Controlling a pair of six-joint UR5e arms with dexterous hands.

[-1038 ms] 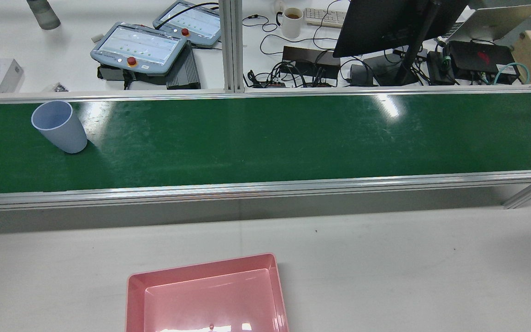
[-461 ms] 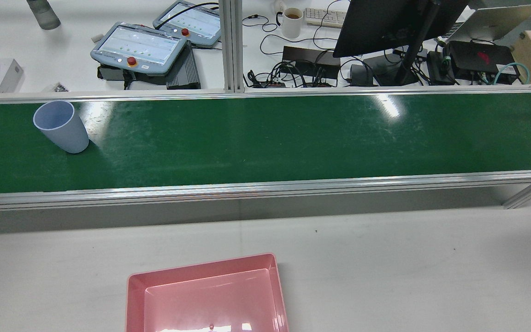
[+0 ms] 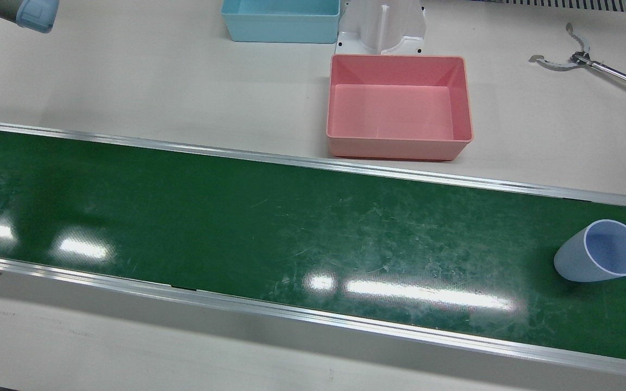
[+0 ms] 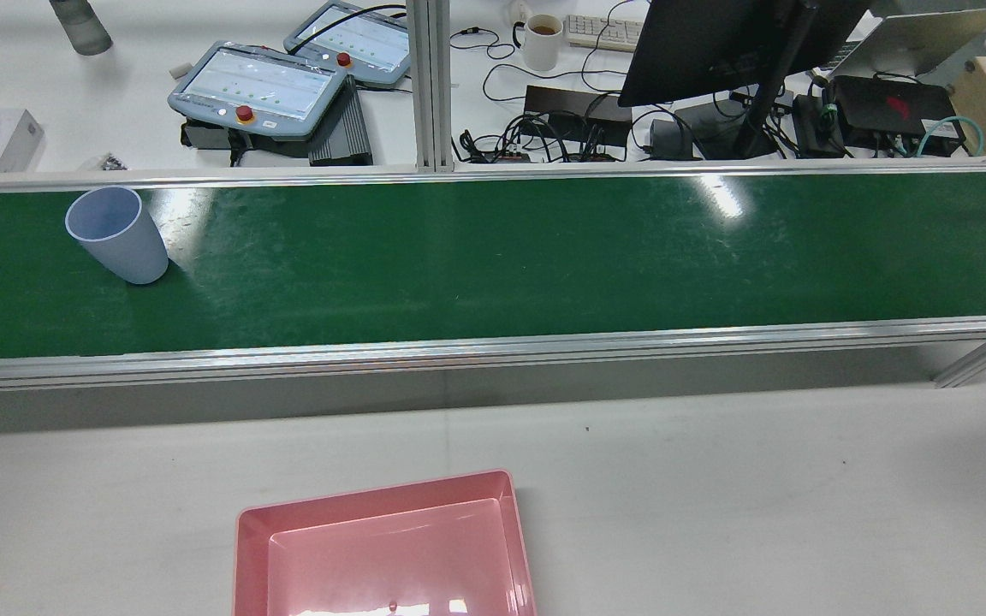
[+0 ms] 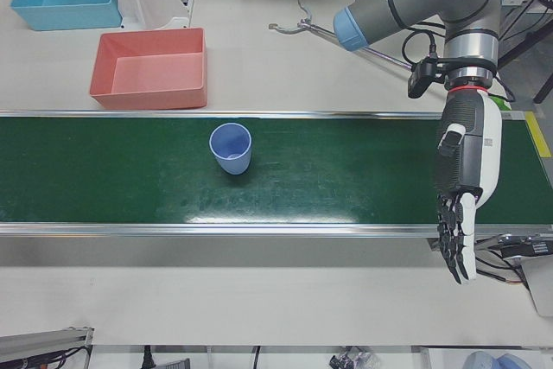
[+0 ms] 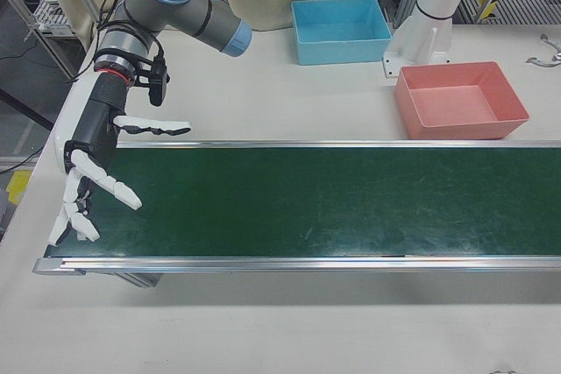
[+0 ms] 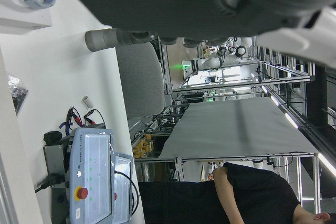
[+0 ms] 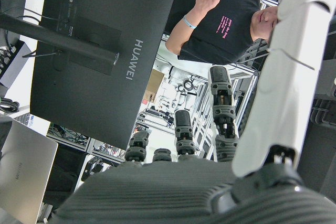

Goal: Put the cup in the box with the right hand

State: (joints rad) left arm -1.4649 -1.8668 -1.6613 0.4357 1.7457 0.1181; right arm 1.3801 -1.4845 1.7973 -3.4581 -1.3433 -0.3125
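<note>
2 hands are visible and neither holds anything. Going left to right in the rear view: the cup [image 4: 116, 234] stands upright at the left end of the green belt [image 4: 493, 257], the pink box [image 4: 382, 547] waits empty on the white table, and the right hand [image 6: 88, 177] hangs with fingers spread at the far right end, touching nothing. I judge the reach has not begun; the right hand must cross the belt. The left hand [image 5: 462, 205] hangs straight and loose.

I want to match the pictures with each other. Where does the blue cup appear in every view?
Front view: blue cup, far right on the belt.
Rear view: far left on the belt.
Left-front view: belt's middle-left.
Right-front view: not in it.
Both hand views: not in them.
Shared landmark: pink box, off the belt.
</note>
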